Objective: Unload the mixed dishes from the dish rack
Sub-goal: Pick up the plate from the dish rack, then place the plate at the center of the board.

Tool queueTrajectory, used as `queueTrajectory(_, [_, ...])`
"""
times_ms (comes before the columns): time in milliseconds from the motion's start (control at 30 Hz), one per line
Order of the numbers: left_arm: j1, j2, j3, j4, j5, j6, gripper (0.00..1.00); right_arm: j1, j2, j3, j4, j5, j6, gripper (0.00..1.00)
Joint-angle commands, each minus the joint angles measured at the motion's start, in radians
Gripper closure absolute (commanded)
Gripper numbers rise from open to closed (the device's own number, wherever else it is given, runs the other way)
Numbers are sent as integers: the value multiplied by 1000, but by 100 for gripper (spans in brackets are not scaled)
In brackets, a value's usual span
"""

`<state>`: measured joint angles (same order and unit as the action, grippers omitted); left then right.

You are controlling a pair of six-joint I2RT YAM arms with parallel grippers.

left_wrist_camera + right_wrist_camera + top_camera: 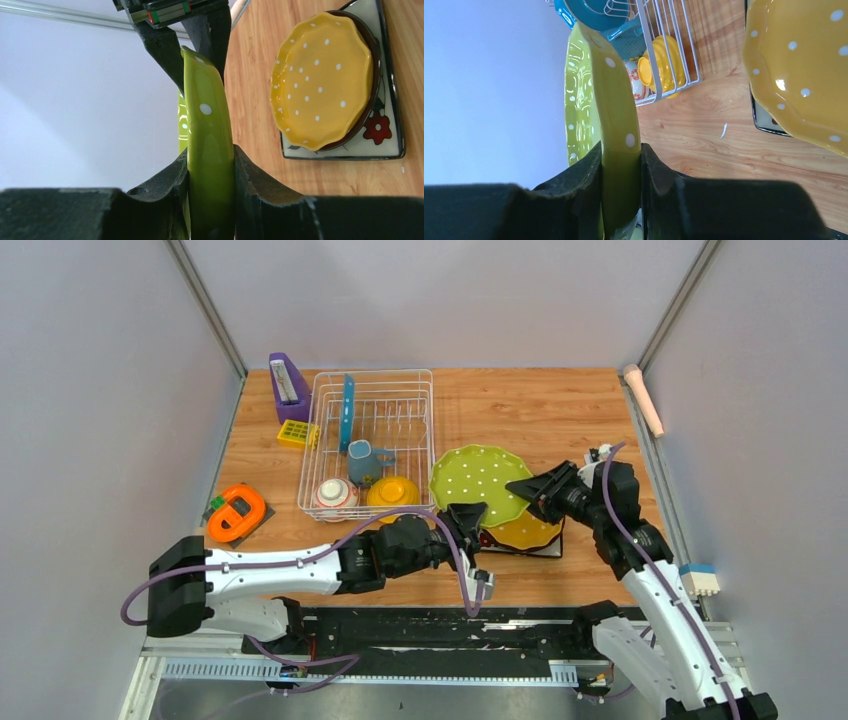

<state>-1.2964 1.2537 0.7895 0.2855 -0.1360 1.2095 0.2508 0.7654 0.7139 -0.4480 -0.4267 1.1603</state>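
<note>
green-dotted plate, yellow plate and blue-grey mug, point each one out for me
green-dotted plate point(478, 480), top external view, middle of its dotted face
yellow plate point(320, 80), left wrist view, middle of its dotted face
blue-grey mug point(362, 462), top external view, side of its body

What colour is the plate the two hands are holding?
The plate is lime green with white dots, clearest in the top view.

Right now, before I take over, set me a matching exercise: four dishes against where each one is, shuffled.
1 green dotted plate
2 yellow dotted plate
3 blue plate
4 blue-grey mug

a on edge in the dish rack
b topping the stack on the square plate
c gripped by left hand and right hand
d in the rack behind the yellow bowl

Pairs: 1-c, 2-b, 3-a, 4-d
</note>
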Motion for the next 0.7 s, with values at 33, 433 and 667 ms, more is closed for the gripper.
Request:
queueTrajectory(33, [-7,-18,71,62,2,26,22,9,-81,-7,66,11,36,100])
queueTrajectory(433, [-7,-12,256,-346,212,-158,0,-45,-138,-1,109,112,38,100])
queueTrajectory(667, [-7,-7,412,-610,420,-271,0,-186,68,41,265,37,25,100])
